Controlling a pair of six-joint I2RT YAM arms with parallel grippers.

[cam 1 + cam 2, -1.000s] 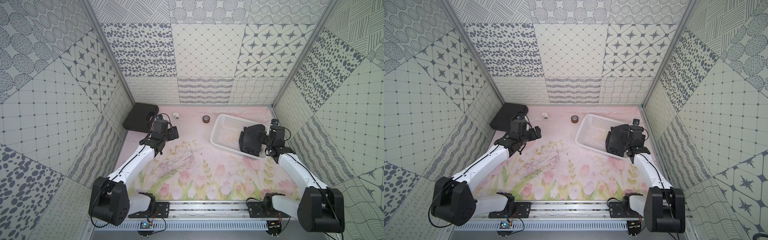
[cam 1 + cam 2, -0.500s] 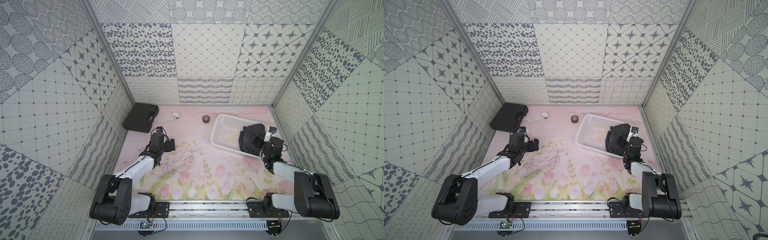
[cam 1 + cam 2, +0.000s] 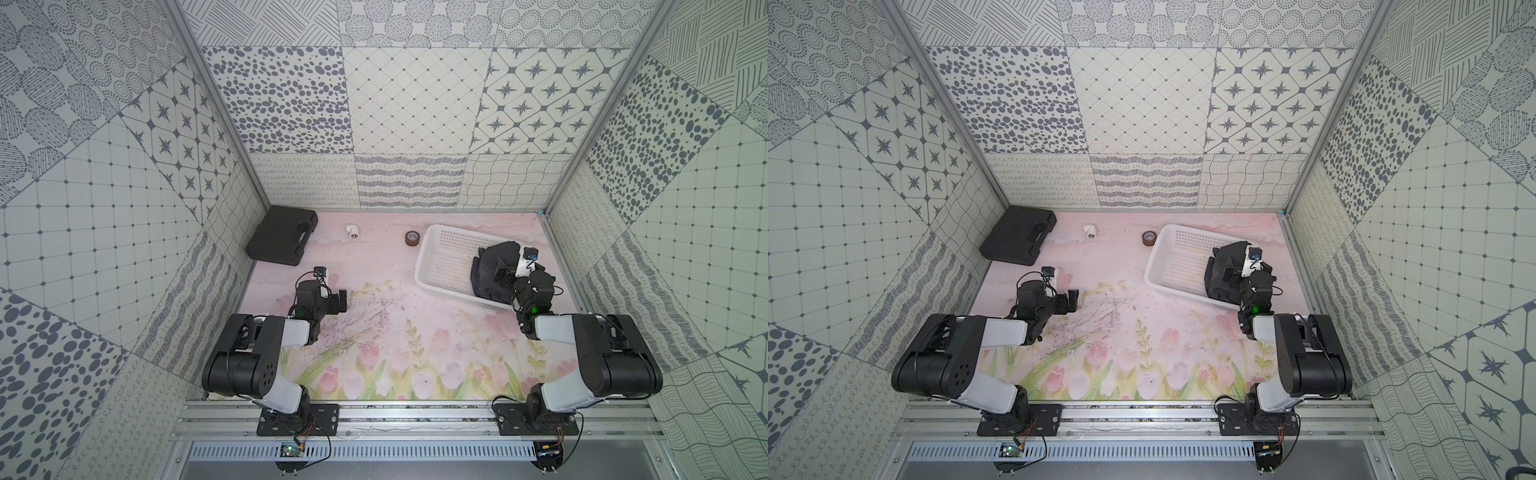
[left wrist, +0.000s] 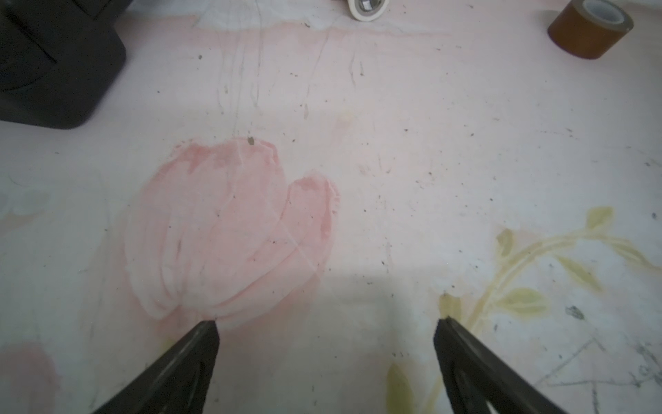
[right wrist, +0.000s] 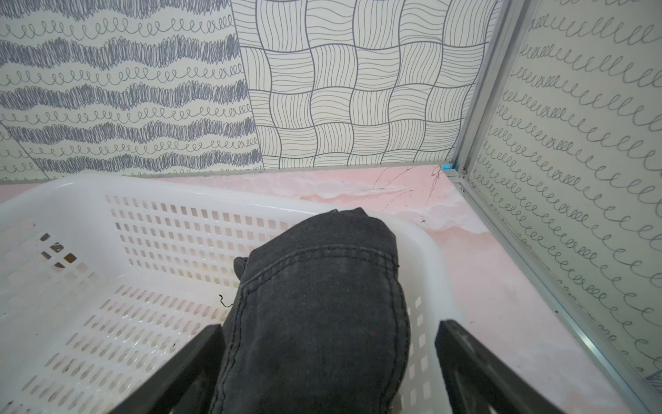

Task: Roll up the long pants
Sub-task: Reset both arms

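The long pants [image 5: 315, 315] sit as a tight dark bundle in the white basket [image 5: 107, 186], at the end nearest my right arm. My right tool [image 5: 329, 326] is released, its fingers spread either side of the bundle and gripping nothing. I judge the roll done, so the care now lies in drawing straight clear without catching a seam and loosening it. My left tool [image 4: 326, 320] is likewise released, over bare surface [image 4: 394, 143]. The right wrist view shows the stitching and how close my fingers stand. In both top views my wrist hides that, but they show the black case [image 3: 282, 241] well apart.
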